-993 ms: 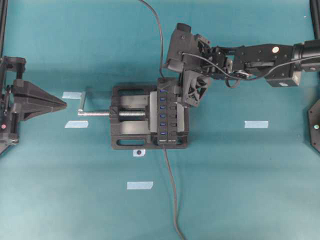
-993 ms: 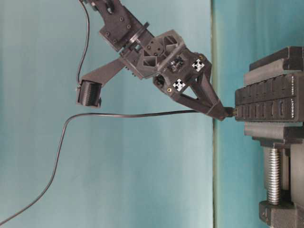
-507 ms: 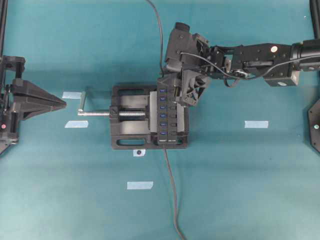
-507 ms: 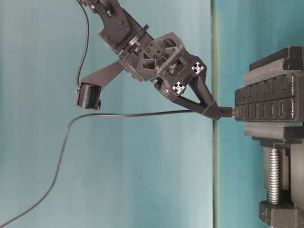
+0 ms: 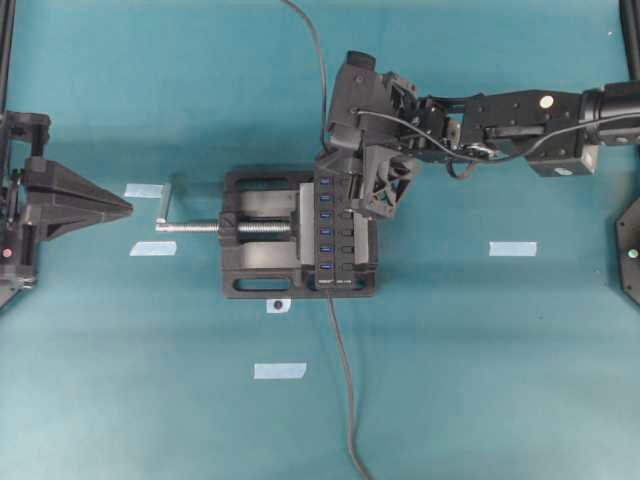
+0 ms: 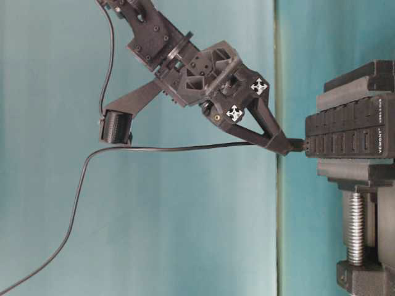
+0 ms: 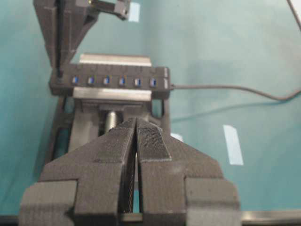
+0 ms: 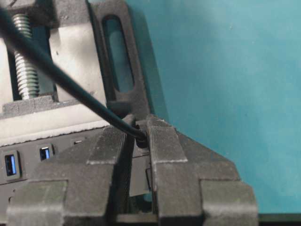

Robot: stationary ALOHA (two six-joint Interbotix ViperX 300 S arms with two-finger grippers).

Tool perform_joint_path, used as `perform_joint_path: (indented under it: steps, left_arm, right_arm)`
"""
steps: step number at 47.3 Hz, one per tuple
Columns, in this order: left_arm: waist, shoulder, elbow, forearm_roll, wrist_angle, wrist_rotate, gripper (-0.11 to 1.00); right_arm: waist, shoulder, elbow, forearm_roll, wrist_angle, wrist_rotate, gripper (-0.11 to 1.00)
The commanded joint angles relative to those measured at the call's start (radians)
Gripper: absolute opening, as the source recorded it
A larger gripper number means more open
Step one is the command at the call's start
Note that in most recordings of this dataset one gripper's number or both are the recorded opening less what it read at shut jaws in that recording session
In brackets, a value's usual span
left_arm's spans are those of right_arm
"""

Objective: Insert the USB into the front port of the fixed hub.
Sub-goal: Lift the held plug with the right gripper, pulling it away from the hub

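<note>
The fixed hub (image 5: pixel 334 228) is a black bar with blue ports, clamped in a black vise (image 5: pixel 262 232); the table-level view shows it at the right (image 6: pixel 345 135). My right gripper (image 5: pixel 338 166) is at the hub's far end, shut on the USB (image 8: pixel 140 165), whose black plug sits between the fingers. In the table-level view the plug's tip (image 6: pixel 299 145) meets the hub's end face; its depth is hidden. The dark cable (image 6: pixel 185 147) trails away from the plug. At the far left my left gripper (image 5: pixel 126 207) is shut on nothing, facing the vise (image 7: pixel 136 123).
The vise's silver screw handle (image 5: pixel 166 208) sticks out toward the left gripper. The hub's own cable (image 5: pixel 342 380) runs to the near table edge. Several pale tape strips (image 5: pixel 512 248) lie on the teal cloth.
The right gripper's fingers have closed from wide open onto the USB plug at the hub's end. The left arm has not moved.
</note>
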Motion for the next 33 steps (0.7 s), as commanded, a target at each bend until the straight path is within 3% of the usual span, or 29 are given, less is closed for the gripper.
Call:
perform_joint_path:
  steps: [1,21,33]
  left_arm:
    - [0.002,0.003,-0.011,0.002,-0.006,-0.002,0.0]
    - [0.002,-0.011,-0.011,0.003,-0.005,-0.003,0.0]
    - [0.002,-0.018,-0.011,0.002,-0.005,-0.005,0.0]
  right_arm:
    - [0.011,-0.012,-0.029,0.003,0.008,-0.002,0.06]
    - [0.017,-0.017,-0.06,0.003,0.037,0.0,0.06]
    - [0.032,-0.028,-0.104,0.006,0.143,0.005,0.06]
